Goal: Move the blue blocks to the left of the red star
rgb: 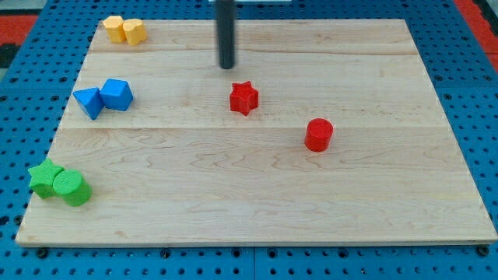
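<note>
The red star (243,98) lies near the middle of the wooden board. Two blue blocks sit together at the view's left: a blue triangle (89,102) and, touching its right side, a blue cube-like block (117,94). Both are well to the left of the red star. My tip (226,67) is above and slightly left of the red star in the view, a short gap away, touching no block. The blue blocks are far to the tip's left.
A red cylinder (318,134) lies right of and below the star. Two yellow blocks (124,30) sit at the top left corner. A green star (46,178) and green cylinder (73,188) sit at the bottom left. The board's edge (249,242) meets blue pegboard.
</note>
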`<action>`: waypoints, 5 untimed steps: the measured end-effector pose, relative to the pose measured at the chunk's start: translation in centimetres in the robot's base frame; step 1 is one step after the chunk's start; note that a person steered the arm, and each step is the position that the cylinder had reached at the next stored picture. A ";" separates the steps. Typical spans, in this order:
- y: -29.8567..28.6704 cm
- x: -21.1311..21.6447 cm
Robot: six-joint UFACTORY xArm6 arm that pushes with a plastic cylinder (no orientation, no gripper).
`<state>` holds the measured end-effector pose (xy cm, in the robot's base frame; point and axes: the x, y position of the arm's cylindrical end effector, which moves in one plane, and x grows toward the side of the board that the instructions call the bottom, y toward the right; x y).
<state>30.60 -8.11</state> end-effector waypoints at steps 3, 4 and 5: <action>-17.8 3.5; -19.6 6.8; -14.6 7.3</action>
<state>37.90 -22.72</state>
